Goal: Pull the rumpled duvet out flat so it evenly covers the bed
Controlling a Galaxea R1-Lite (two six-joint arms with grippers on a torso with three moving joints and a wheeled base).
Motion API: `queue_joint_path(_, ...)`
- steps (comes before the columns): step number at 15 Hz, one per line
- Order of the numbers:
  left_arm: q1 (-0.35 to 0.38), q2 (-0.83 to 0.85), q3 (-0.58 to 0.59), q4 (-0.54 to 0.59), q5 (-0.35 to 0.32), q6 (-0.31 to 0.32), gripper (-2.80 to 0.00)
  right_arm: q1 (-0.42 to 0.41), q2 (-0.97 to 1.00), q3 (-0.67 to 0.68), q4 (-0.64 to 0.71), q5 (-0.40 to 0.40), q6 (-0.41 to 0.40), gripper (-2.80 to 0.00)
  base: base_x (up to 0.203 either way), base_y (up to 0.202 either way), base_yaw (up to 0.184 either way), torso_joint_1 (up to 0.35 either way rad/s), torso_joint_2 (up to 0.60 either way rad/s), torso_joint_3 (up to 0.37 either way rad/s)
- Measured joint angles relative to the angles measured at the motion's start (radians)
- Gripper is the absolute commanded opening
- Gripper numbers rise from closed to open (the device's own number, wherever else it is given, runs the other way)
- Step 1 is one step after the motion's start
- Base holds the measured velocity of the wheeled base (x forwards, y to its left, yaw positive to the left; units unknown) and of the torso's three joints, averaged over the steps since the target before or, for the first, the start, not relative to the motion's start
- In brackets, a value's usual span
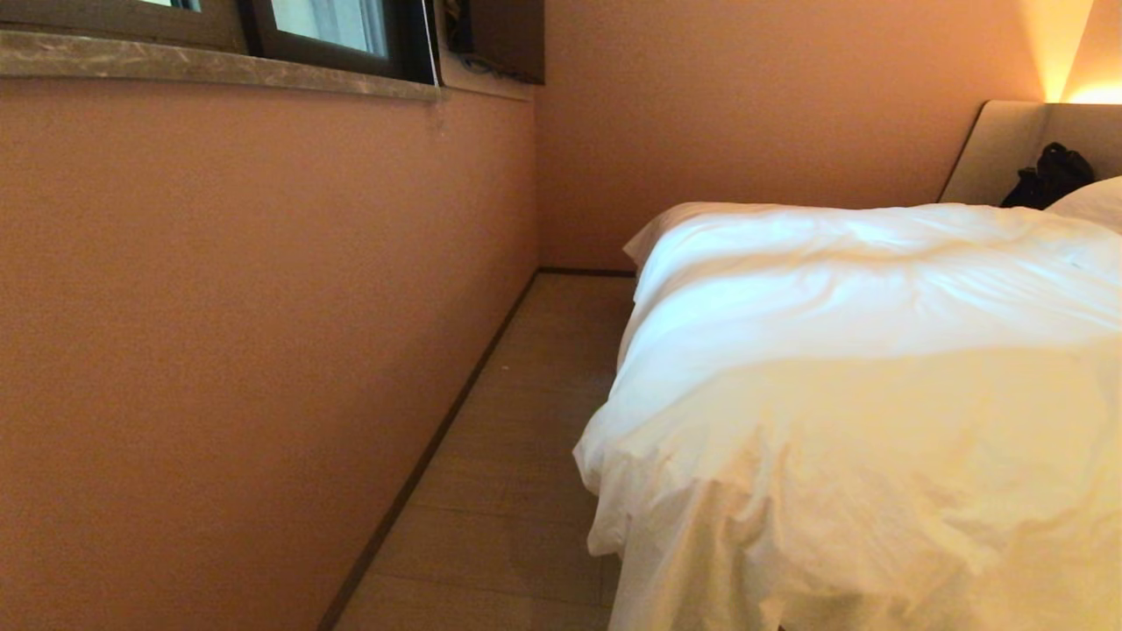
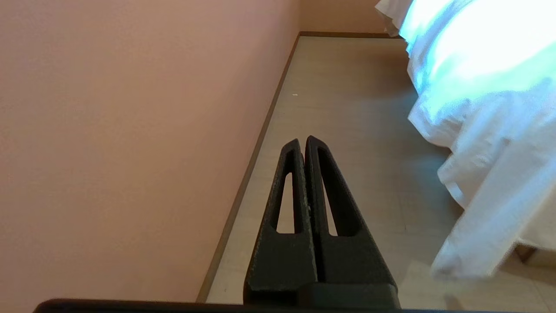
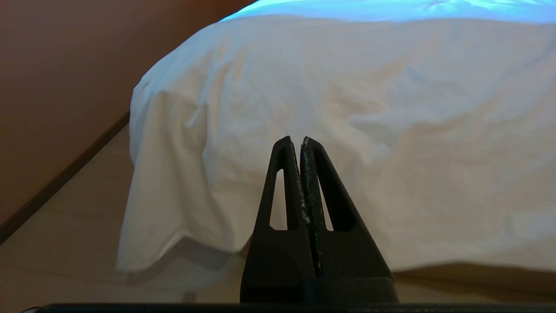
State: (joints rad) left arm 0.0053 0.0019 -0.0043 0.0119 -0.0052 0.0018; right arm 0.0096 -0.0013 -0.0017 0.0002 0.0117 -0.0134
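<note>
The puffy white duvet (image 1: 859, 394) lies creased over the bed and hangs over its near corner, filling the right half of the head view. The bed's tan base (image 3: 478, 278) shows under the hanging cloth, and its beige headboard (image 1: 1008, 149) rises at the far right. My left gripper (image 2: 302, 140) is shut and empty, held over the floor strip with the duvet (image 2: 478, 108) off to one side. My right gripper (image 3: 295, 139) is shut and empty too, facing the draped duvet (image 3: 347, 108) a short way off. Neither arm shows in the head view.
A narrow strip of wooden floor (image 1: 517, 456) runs between the bed and a pinkish wall (image 1: 245, 333) with a stone window sill (image 1: 219, 66) above. A dark bag (image 1: 1047, 175) sits by the headboard beside a white pillow (image 1: 1096, 203). A lamp glows at the far right.
</note>
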Motion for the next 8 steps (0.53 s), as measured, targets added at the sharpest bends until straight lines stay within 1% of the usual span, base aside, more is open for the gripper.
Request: queue_joint_path(8,0.000,0.000,0.000,0.000,0.000,0.000,-2.80,0.000,0.000,0.000,0.001,0.000,0.000,-2.80,-0.192,0.000,-0.001,0.002,0.00,0.003)
